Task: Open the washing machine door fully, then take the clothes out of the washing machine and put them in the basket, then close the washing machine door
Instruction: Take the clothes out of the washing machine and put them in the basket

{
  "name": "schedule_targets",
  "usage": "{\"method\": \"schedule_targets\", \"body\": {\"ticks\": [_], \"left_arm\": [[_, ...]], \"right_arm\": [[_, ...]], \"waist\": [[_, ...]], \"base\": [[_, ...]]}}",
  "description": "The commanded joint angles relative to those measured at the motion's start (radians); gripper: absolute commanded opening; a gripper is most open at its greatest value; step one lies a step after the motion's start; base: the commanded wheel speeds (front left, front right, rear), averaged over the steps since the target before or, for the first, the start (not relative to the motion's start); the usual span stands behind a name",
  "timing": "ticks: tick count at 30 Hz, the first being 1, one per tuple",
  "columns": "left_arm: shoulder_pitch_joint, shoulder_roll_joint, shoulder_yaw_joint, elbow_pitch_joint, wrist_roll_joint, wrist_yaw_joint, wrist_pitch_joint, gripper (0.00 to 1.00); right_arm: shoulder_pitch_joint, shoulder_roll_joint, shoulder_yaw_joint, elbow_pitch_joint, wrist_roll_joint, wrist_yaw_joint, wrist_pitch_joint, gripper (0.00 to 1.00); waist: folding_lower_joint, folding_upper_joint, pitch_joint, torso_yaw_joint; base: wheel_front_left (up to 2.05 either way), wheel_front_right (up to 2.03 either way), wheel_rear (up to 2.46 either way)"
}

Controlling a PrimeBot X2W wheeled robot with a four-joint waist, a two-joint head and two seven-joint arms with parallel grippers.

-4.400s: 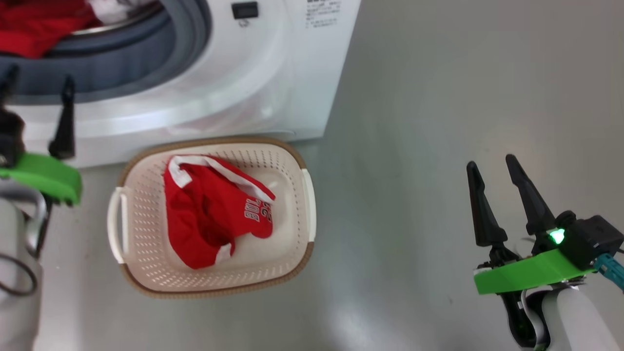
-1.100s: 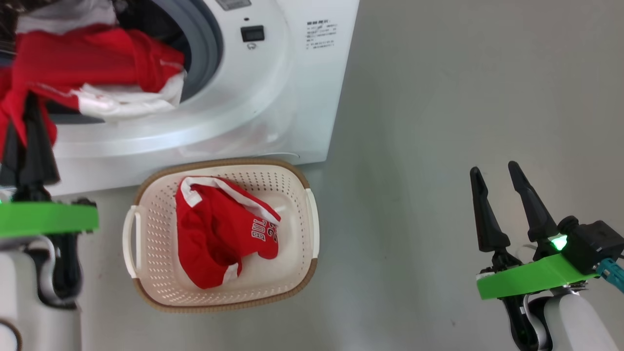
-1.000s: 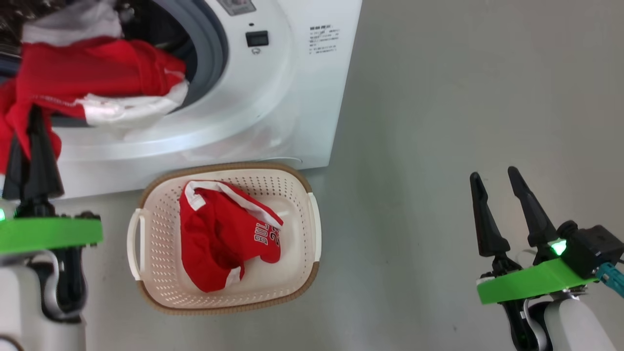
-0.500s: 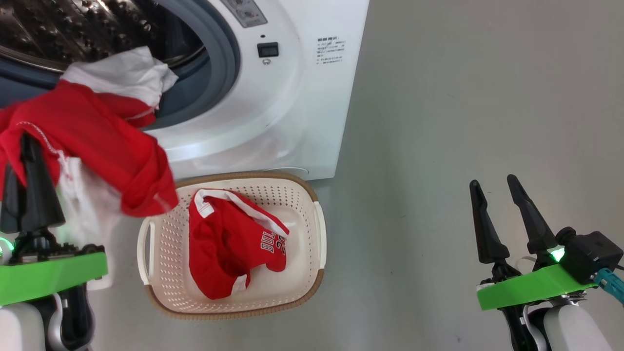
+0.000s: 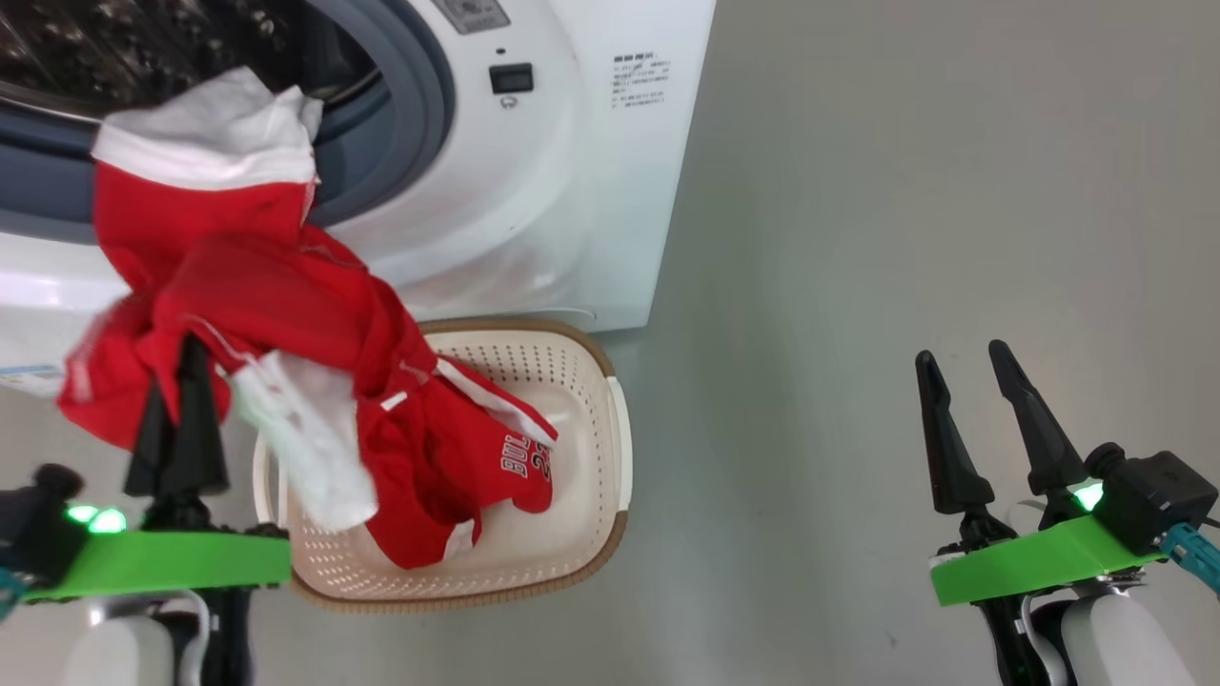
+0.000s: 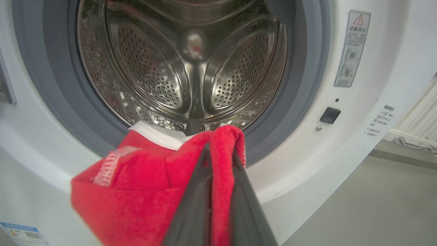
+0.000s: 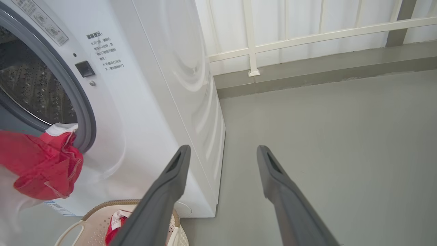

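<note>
The washing machine (image 5: 572, 191) stands with its steel drum (image 6: 191, 68) open to view; its door is out of view. My left gripper (image 5: 191, 354) is shut on a red jersey (image 5: 257, 295) in front of the opening. The jersey's bundle trails from the gasket down over the basket's left side, with white cloth (image 5: 210, 133) at its top and a white piece (image 5: 305, 438) hanging low. The left wrist view has the fingers (image 6: 198, 191) pinching red fabric (image 6: 136, 191). In the basket (image 5: 610, 410) lies a red "BULLS 23" jersey (image 5: 477, 467). My right gripper (image 5: 960, 354) (image 7: 223, 148) stands open and holds nothing, over the floor to the right.
Bare grey floor (image 5: 858, 238) stretches right of the machine and basket. A white railing (image 7: 252, 44) runs along the wall behind the machine. The basket's rim (image 7: 95, 208) sits against the machine's front. A small blue label (image 5: 29, 376) marks the machine's lower left corner.
My left gripper has come back and to the right with the red jersey, which now hangs over the basket's left side. The right gripper has stayed in place.
</note>
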Motion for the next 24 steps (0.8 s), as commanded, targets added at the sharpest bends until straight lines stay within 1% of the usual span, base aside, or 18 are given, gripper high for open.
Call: {"method": "schedule_targets", "body": {"ticks": [1,13,20,24], "left_arm": [[-0.002,0.02,0.02,0.006,-0.009,-0.006,-0.005,0.0],[-0.101,0.06,-0.087,0.302,-0.016,-0.006,-0.005,0.0],[-0.159,0.079,-0.148,0.42,-0.019,-0.006,-0.005,0.0],[-0.231,0.094,-0.207,0.501,-0.022,-0.006,-0.005,0.0]], "right_arm": [[-0.004,-0.002,0.023,-0.028,0.006,0.007,-0.006,1.0],[-0.059,-0.002,0.025,-0.044,0.004,0.007,-0.006,1.0],[-0.084,-0.002,0.027,-0.057,0.008,0.007,-0.006,1.0],[-0.106,-0.002,0.029,-0.068,0.007,0.007,-0.006,1.0]], "waist": [[0.0,0.0,0.027,-0.002],[0.0,0.0,0.152,-0.018],[0.0,0.0,0.215,-0.029],[0.0,0.0,0.271,-0.032]], "base": [[0.0,0.0,0.0],[0.0,0.0,0.0],[0.0,0.0,0.0],[0.0,0.0,0.0]]}}
